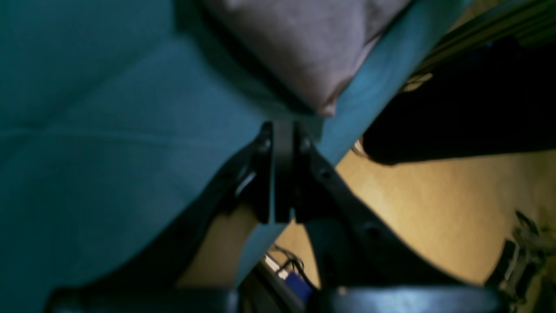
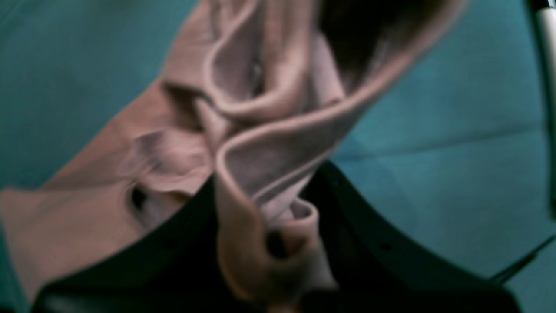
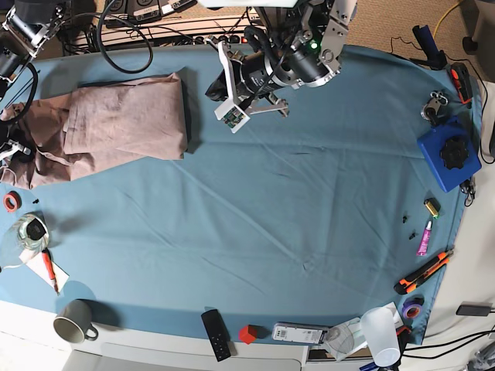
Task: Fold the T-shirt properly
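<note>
The pink-beige T-shirt [image 3: 116, 124] lies partly folded at the far left of the blue table cloth [image 3: 294, 201]. My right gripper [image 2: 269, 187] is shut on a bunched fold of the T-shirt [image 2: 260, 143] with a ribbed hem, lifted off the cloth at the shirt's left end. My left gripper [image 1: 282, 128] is shut with nothing between its fingers, its tips well above the table. In the base view the left gripper [image 3: 211, 90] hangs just right of the shirt's right edge.
A mug [image 3: 74, 328], a glass [image 3: 29, 230], a red-handled tool [image 3: 49, 269] and red tape [image 3: 9, 202] sit at the front left. A remote [image 3: 216, 334], a red block [image 3: 247, 334] and a plastic cup [image 3: 383, 332] line the front edge. A blue box [image 3: 447, 154] and a cutter [image 3: 421, 270] are at the right.
</note>
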`<state>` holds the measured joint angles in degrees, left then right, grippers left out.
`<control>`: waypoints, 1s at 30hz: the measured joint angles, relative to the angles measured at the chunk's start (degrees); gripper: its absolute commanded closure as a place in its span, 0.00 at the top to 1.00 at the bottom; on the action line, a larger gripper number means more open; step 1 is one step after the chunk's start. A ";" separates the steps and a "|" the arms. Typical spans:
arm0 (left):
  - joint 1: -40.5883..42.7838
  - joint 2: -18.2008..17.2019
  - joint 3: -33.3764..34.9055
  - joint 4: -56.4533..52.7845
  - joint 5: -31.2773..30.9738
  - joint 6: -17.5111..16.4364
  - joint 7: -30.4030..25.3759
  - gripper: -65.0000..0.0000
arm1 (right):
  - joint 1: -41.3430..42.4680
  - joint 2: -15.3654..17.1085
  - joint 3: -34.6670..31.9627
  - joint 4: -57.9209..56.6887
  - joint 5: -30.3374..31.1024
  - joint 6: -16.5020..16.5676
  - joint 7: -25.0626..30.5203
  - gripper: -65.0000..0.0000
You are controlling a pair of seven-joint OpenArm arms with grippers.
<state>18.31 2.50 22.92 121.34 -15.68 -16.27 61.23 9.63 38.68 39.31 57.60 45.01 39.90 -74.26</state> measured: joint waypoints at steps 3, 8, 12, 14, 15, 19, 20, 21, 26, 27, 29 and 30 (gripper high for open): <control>2.75 0.02 -0.02 4.46 -0.09 0.07 0.00 0.00 | -1.16 0.02 0.00 2.86 5.27 -0.04 -4.09 0.00; 6.80 -0.02 0.00 12.41 1.81 0.09 -1.66 0.00 | -5.33 0.04 -0.02 8.81 10.51 -0.02 -5.90 0.00; 8.57 -0.17 0.00 12.72 2.86 0.00 -1.68 0.00 | -9.75 -0.46 0.02 13.07 14.32 -0.04 -6.03 0.00; 8.72 -0.15 0.00 12.70 2.97 -0.02 -1.70 0.00 | -11.78 -1.84 0.02 16.37 15.43 -0.04 -6.58 0.00; 8.81 -0.13 0.00 12.70 2.97 -0.02 -1.75 0.00 | -12.68 -2.73 0.00 18.27 16.46 -0.07 -6.67 0.00; 9.53 -0.15 0.00 12.70 2.99 0.00 -1.62 0.00 | -15.02 -6.12 -0.04 27.52 19.54 0.02 -7.06 0.00; 9.51 -0.15 0.00 12.70 2.99 0.00 -1.42 0.00 | -15.19 -6.86 -0.04 29.88 20.68 0.11 -7.21 0.00; 9.46 -0.15 0.00 12.70 2.99 -0.02 -1.44 0.00 | -15.19 -7.56 -0.04 32.06 21.70 -0.04 -7.19 0.00; 9.49 -0.15 0.00 12.70 2.99 -0.02 -1.44 0.00 | -15.02 -10.69 -0.04 41.51 24.98 0.07 -7.15 0.00; 9.46 -0.15 0.00 12.70 3.02 -0.02 -1.44 0.00 | -15.02 -10.97 -0.04 42.03 24.98 0.07 -7.13 0.00; 9.49 -0.15 0.00 12.70 2.99 -0.02 -1.44 0.00 | -15.08 -11.17 -0.59 42.07 24.57 0.04 -7.17 0.00; 9.51 -0.13 0.00 12.70 2.99 -0.02 -1.46 0.00 | -15.21 -11.15 -1.33 42.05 24.26 0.04 -7.15 0.00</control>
<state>27.81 2.37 22.92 134.04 -12.69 -16.29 59.77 -5.58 27.53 37.98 99.66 69.28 39.94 -81.41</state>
